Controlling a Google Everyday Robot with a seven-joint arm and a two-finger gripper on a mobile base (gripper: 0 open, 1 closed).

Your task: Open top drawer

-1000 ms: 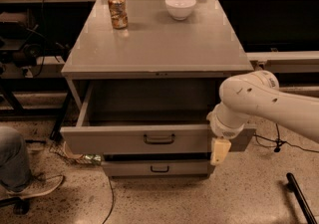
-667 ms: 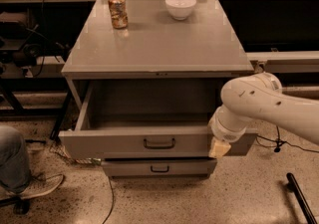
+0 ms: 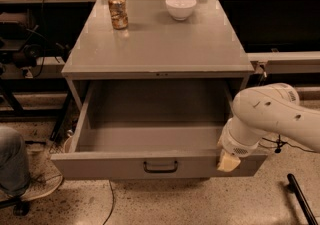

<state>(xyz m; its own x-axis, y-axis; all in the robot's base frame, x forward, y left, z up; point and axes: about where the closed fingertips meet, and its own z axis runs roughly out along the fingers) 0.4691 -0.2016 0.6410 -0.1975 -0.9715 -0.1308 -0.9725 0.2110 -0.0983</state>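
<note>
The top drawer (image 3: 150, 166) of the grey cabinet stands pulled far out toward me, its plain grey inside bare. A small black bar handle (image 3: 160, 167) sits at the centre of its front panel. My white arm comes in from the right, and my gripper (image 3: 227, 161) is at the drawer's front right corner, over the top edge of the front panel. The lower drawers are hidden under the open drawer.
On the cabinet top (image 3: 160, 44) stand a drink can (image 3: 118, 11) at the back left and a white bowl (image 3: 181, 7) at the back middle. A person's leg and shoe (image 3: 20, 169) are at the left. Cables lie on the floor; a black bar (image 3: 300, 199) at bottom right.
The top drawer has slid further out toward me and now covers the lower drawers. My gripper moved with its front right corner.
</note>
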